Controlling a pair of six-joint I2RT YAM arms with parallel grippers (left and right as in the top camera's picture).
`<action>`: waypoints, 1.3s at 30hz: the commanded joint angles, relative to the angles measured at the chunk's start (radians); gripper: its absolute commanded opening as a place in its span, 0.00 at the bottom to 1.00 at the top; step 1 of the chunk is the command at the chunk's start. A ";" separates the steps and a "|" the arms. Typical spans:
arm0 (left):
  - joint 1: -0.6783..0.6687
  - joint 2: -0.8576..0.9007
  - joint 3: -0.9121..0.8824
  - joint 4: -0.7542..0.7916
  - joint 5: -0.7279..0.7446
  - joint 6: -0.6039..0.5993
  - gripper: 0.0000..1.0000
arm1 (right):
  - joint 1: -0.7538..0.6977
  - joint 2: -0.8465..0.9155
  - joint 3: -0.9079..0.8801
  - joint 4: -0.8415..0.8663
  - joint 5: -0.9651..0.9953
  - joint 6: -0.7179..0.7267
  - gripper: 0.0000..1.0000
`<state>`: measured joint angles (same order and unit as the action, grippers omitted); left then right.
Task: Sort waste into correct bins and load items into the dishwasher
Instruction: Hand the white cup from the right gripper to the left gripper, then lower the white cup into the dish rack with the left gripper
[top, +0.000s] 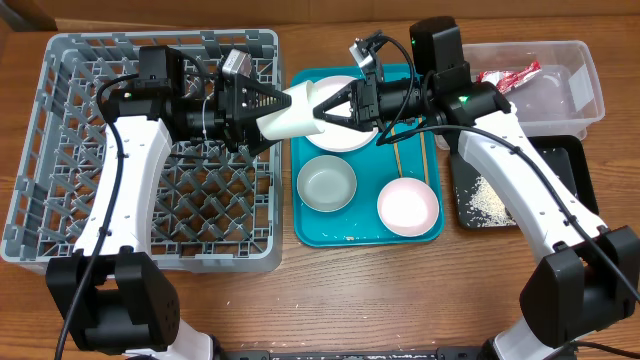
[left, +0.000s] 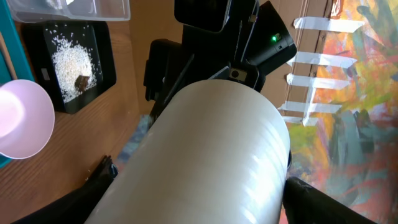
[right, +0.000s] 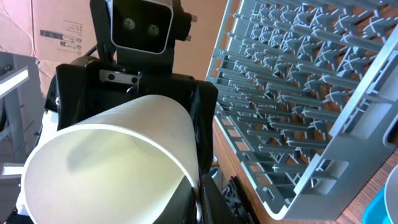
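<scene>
Two grippers meet on the small white cup (top: 296, 112), which hangs sideways in the air at upper centre of the overhead view, over the seam between the grey dish rack (top: 200, 258) and the teal tray (top: 365, 232). Left gripper (top: 272, 112): jaws closing around the cup's body, one finger on either side in its wrist view. Right gripper (top: 326, 112): at the rim, pinching it. I read this as a handover for loading the rack. Next I need the right clear, then the left carrying the cup toward frame left and setting it on the lattice.
</scene>
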<state>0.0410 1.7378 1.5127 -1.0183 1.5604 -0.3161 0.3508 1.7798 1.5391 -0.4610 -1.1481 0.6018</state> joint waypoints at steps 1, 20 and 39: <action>0.000 0.002 0.020 0.002 0.021 -0.006 0.85 | 0.002 0.005 0.011 0.007 -0.015 -0.012 0.04; 0.000 0.002 0.020 0.002 -0.076 -0.006 0.44 | 0.000 0.005 0.010 0.004 -0.020 -0.026 0.21; -0.021 -0.012 0.545 -0.385 -0.930 0.014 0.40 | -0.315 0.005 0.011 -0.288 0.132 -0.218 0.83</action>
<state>0.0391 1.7428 1.8713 -1.3216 0.9649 -0.3130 0.0498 1.7874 1.5391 -0.7021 -1.0840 0.4850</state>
